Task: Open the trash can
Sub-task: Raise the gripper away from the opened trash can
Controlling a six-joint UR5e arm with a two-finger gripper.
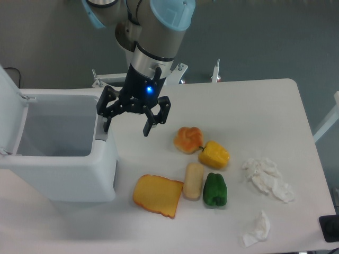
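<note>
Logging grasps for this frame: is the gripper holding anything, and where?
Nothing is held. The gripper is open beside the trash can, one finger by its grey tab.

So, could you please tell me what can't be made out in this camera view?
- Trash can floor: hidden by its own near wall.
- Its raised lid: cut off by the left edge.
- Whether the gripper finger touches the grey tab: the finger covers it.
- Black object: cut off at the right edge.

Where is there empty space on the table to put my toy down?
Bare table lies behind the orange bun toward the far edge, and along the front edge below the toast. It's crowded around the yellow pepper and green pepper.
</note>
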